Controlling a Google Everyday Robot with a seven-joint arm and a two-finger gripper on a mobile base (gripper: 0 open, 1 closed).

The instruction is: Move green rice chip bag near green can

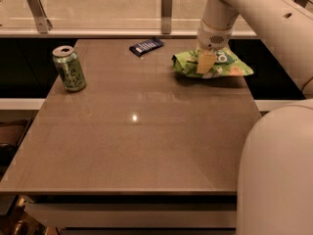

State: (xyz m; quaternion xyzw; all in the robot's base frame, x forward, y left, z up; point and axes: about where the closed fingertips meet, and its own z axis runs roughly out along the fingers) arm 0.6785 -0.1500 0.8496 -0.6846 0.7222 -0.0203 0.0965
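There is one tabletop [146, 146]. Two things lie on it: one green can [69, 68] and one small dark blue wrapper [146, 46]. There is one robot arm [254, 6] with one gripper [206, 65]. The gripper holds one green rice chip bag just above the tabletop, at the far right. Behind the tabletop are three metal posts, a left post [37, 9], a middle post [167, 10] and a right post.

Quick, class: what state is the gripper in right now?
Gripper: closed, holding the green rice chip bag just above the tabletop.
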